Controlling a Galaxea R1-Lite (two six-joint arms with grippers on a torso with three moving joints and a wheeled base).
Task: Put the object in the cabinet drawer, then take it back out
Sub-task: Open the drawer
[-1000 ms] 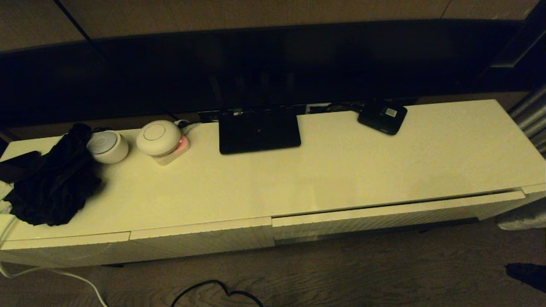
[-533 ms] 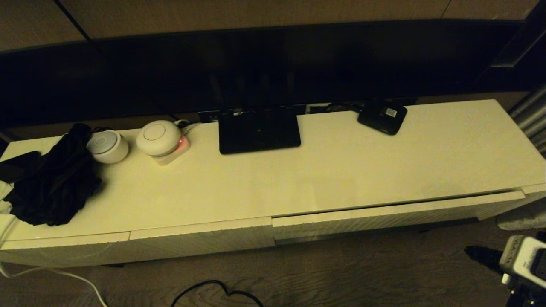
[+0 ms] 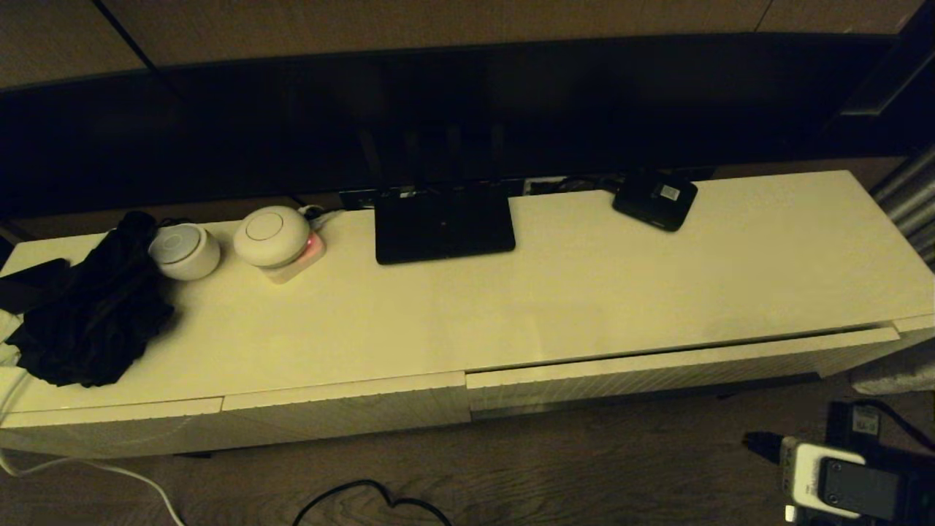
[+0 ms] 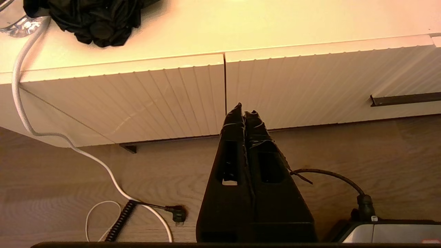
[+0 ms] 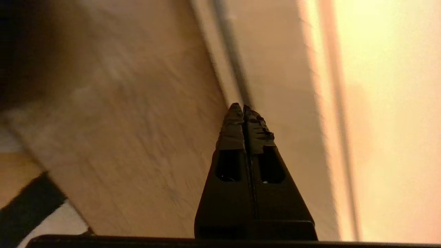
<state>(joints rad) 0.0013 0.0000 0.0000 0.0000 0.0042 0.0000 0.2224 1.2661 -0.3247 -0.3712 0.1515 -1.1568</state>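
Right gripper (image 5: 244, 110) newly lowered into view, fingers pressed together, empty; I should open it before hooking the drawer (image 3: 679, 365) edge.

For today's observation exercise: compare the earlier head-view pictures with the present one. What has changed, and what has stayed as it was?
The right arm has come into the head view at the lower right, moving leftward over the floor; its right pincer is shut and empty. The cabinet drawer remains barely ajar. The router, black cloth and left pincer have not moved.

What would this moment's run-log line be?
right gripper: fingers shut, empty, low before cabinet drawer | left gripper: parked, shut | drawer: barely ajar
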